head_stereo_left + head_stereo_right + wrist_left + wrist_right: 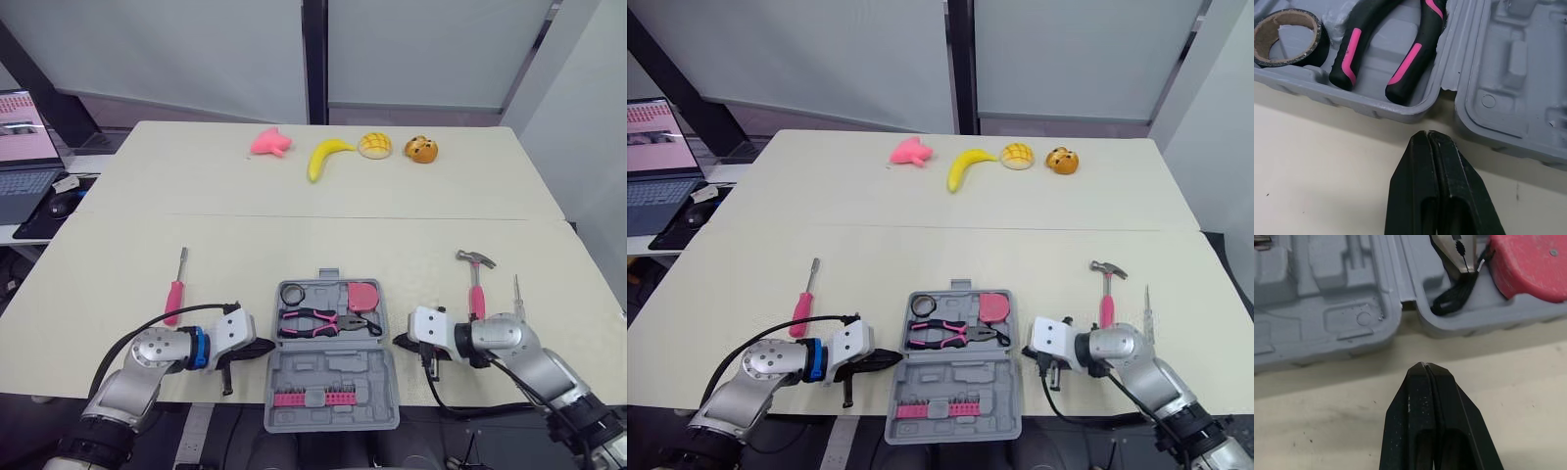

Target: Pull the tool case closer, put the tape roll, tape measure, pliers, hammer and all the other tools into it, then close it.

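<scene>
Both jaws closed, empty, flanking my open tool case (331, 374). The hammer (476, 290) looks rigid, head-heavy; I'd grip its pink handle near the head.

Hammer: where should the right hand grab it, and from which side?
Take the hammer by its pink handle, coming straight down from above and closing across it. It lies flat on the table, head away from the robot, handle end nearest the right hand, which is shut and must open first.
</scene>
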